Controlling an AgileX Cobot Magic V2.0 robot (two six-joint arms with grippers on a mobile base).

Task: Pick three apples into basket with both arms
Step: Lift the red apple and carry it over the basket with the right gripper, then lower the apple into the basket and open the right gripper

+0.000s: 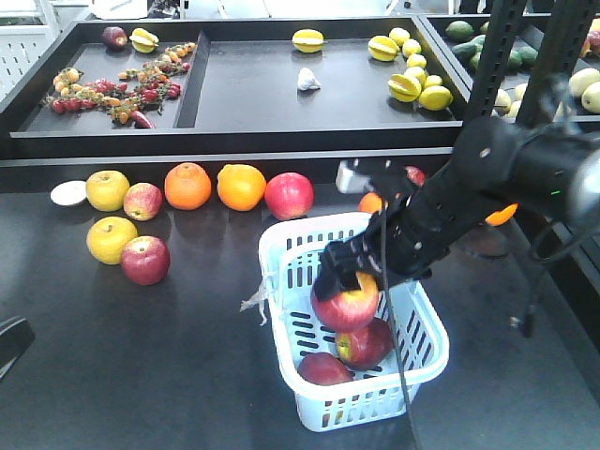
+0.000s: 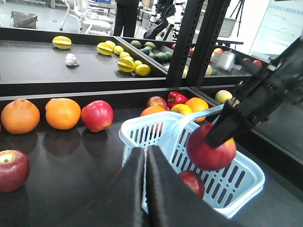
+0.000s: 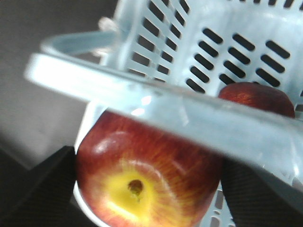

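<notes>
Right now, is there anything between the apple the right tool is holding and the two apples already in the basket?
No, only air: in the front view, the held apple hangs just above the two apples in the basket.

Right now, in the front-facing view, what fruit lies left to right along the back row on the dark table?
Yellow apple → small red-yellow apple → orange → second orange → red apple.

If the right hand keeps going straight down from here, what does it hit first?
Probably the two apples already lying in the basket: the right hand hangs over them shut on a third apple. Depth is uncertain.
</notes>
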